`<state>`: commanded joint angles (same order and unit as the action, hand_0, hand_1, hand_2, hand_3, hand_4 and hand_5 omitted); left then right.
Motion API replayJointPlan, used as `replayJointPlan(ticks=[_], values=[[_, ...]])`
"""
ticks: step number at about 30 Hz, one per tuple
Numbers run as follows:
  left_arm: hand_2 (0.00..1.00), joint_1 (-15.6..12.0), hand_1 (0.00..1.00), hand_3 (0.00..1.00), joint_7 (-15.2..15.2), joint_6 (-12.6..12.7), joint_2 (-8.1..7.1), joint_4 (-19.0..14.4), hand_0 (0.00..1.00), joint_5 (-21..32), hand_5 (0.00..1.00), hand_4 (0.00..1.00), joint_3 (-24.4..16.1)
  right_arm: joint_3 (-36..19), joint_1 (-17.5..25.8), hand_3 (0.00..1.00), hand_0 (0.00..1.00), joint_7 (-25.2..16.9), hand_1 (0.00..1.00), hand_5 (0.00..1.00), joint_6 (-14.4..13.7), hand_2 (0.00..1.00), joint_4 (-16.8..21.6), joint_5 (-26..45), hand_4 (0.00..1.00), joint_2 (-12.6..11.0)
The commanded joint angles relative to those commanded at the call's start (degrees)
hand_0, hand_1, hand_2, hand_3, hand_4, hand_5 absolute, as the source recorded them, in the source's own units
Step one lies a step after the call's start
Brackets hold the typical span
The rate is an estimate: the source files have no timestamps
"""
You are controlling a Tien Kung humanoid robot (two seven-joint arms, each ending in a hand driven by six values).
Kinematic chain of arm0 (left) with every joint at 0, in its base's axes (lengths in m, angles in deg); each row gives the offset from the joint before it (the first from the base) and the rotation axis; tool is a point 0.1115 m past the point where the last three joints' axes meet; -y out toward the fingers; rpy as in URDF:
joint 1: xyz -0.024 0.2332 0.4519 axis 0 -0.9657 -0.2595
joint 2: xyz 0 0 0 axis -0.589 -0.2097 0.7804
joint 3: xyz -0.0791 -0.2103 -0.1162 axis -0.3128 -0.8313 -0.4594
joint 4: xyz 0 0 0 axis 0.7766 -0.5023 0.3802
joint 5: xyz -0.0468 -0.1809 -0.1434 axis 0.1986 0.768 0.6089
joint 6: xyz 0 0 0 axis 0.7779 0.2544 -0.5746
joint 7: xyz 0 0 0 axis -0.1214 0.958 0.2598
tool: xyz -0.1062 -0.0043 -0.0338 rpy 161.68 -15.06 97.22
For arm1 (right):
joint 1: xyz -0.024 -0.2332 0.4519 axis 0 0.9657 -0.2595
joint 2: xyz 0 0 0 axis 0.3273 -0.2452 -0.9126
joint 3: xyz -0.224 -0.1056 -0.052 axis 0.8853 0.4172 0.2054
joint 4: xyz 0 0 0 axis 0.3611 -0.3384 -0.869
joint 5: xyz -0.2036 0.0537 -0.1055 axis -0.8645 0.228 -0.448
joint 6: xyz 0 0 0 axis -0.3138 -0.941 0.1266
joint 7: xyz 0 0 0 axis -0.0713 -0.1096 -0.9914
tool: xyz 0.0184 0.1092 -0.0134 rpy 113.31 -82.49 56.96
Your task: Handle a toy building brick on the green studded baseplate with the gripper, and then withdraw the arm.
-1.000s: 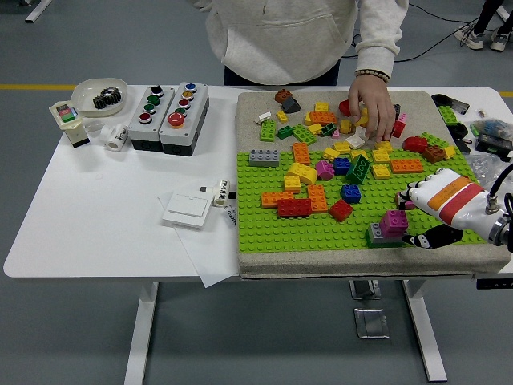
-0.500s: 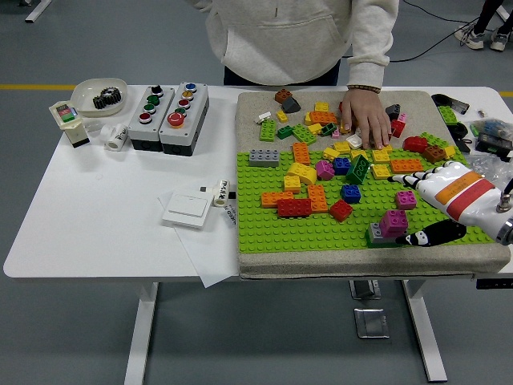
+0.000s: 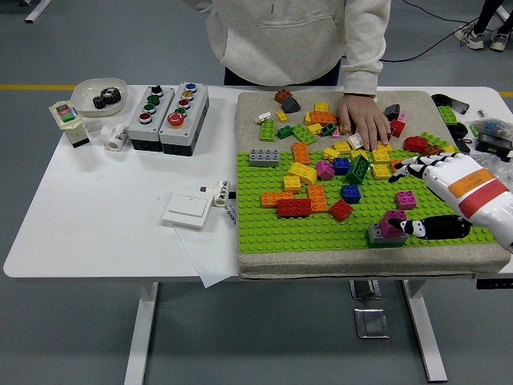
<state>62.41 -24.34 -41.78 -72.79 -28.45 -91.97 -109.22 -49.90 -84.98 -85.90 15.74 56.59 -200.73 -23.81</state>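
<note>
A white table (image 3: 96, 216) is seen from above, its right half taken up by a beige mat (image 3: 321, 261) on which a green studded baseplate (image 3: 313, 233) is laid. At the far side a person in a pale hooded top (image 3: 280, 36) is stood, one hand (image 3: 362, 119) pressed flat on the loose bricks heaped along the mat's far strip.

The robot's right hand (image 3: 449, 196), white with an orange and a red band, is held over the baseplate's right edge. Its fingers (image 3: 409, 168) are spread wide and nothing is grasped; the dark thumb (image 3: 437, 228) is stretched towards a magenta brick (image 3: 393, 222) stacked on a grey brick (image 3: 378, 236) near the plate's front edge, and whether the tip touches that stack cannot be told. A second, smaller magenta brick (image 3: 405, 199) is seated just beyond, apart from the hand.

Across the plate, orange, yellow, red, blue and green bricks are scattered, a red brick (image 3: 293, 208) near its middle and a grey one (image 3: 264, 157) at its far left corner.

On the table's left, two grey push-button boxes (image 3: 167, 106) are set side by side. Beside them a white bowl (image 3: 98, 90) is placed, with a dark gear (image 3: 107, 99) held in it. A white wall switch (image 3: 187, 210) is laid nearer the front, on a sheet of paper (image 3: 208, 257).
</note>
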Motion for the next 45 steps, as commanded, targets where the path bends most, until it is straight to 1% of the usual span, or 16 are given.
replayJointPlan(ticks=[5,6,8,13,29,45], values=[[0.657,0.08,0.69,0.549,0.03,0.03,0.03,0.0,0.595,0.03,0.61,0.562,0.0,0.79,0.85,0.574,0.646,-0.45,0.662,0.509,1.68,0.722,0.97,-1.07,0.743,-0.33],[0.657,0.09,0.69,0.549,-0.01,0.05,0.04,0.0,0.595,0.13,0.611,0.562,0.03,1.02,1.02,0.581,0.657,-0.65,0.666,0.493,1.97,0.721,1.24,-1.14,0.716,-0.38],[0.657,0.12,0.69,0.549,-0.06,0.05,0.03,0.01,0.595,0.25,0.611,0.562,0.1,1.54,1.17,0.581,0.657,-1.16,0.666,0.493,2.47,0.721,1.57,-1.46,0.716,-0.39],[0.657,0.18,0.689,0.549,-0.08,0.04,0.03,0.02,0.595,0.3,0.613,0.564,0.12,2.87,0.75,0.585,0.646,-1.79,0.659,0.487,3.28,0.712,1.38,-1.92,0.72,-0.15],[0.656,0.37,0.688,0.549,-0.23,0.0,-0.08,-0.02,0.596,0.7,0.613,0.563,0.39,4.32,-0.78,0.577,0.645,-1.8,0.655,0.487,4.24,0.701,-1.87,-2.63,0.735,0.44],[0.657,0.4,0.687,0.55,-0.19,0.0,-0.06,-0.02,0.596,0.78,0.614,0.564,0.42,4.57,0.18,0.567,0.626,-2.09,0.637,0.487,4.64,0.681,-2.17,-3.13,0.744,0.38]])
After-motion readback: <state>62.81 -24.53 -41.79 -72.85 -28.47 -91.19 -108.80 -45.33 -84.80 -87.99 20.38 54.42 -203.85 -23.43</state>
